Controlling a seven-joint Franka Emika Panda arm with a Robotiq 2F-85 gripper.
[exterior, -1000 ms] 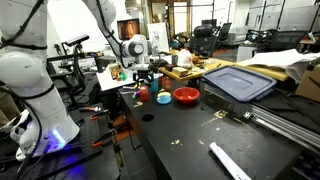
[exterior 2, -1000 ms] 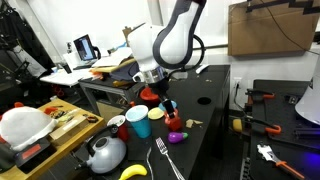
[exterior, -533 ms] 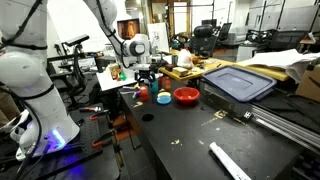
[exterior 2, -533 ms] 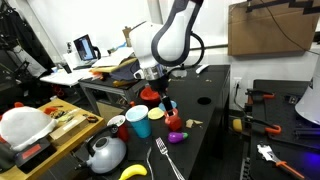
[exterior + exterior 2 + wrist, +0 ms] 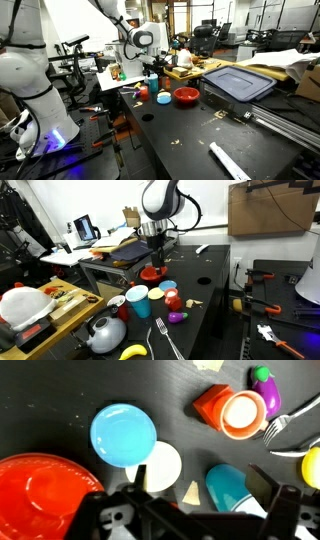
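My gripper [image 5: 200, 485] hangs open above the black table, nothing between its fingers [image 5: 138, 480]. Directly below it lie a white disc [image 5: 160, 468], a small tan scrap [image 5: 192, 492] and a teal cup [image 5: 232, 490]. A light blue disc [image 5: 123, 435] sits beside a red bowl [image 5: 40, 490]. In both exterior views the gripper [image 5: 152, 72] [image 5: 157, 245] is raised over the table.
An orange cup [image 5: 235, 415], a purple eggplant [image 5: 265, 385], a fork [image 5: 290, 425] and a banana [image 5: 312, 465] lie close by. A kettle [image 5: 105, 333] stands near the table edge. A blue bin lid [image 5: 238, 82] and a cardboard box [image 5: 265, 210] are further off.
The gripper has risen from just above the cups and bowl and shifted a little towards the back of the table, still open. The objects have not moved.
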